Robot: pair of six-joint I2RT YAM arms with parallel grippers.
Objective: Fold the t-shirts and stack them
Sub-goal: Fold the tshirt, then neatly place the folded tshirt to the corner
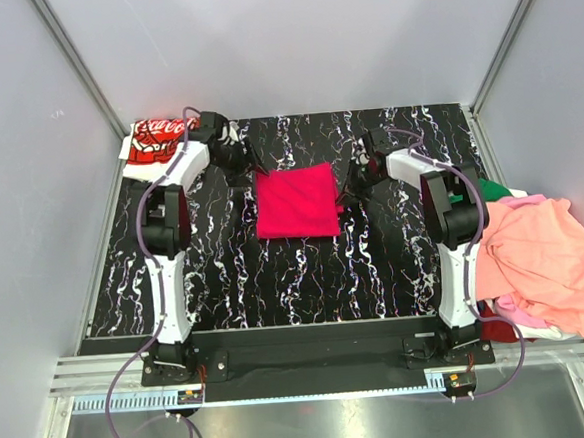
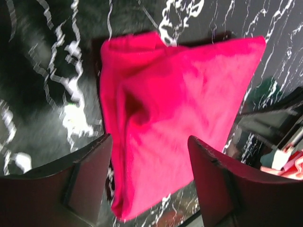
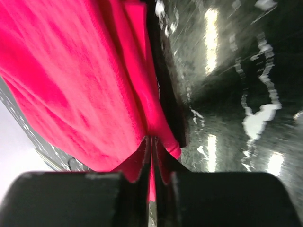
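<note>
Right claw (image 3: pixel 151 144) is pinching the tee (image 1: pixel 296 201) by its edge; left claw (image 2: pixel 149 139) is hovering open over it. Being limp, light cloth, it is probably wanting 2 corner grips.

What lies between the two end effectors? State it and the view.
The folded crimson t-shirt, seen in the top view; the right end effector pinches its edge.
</note>
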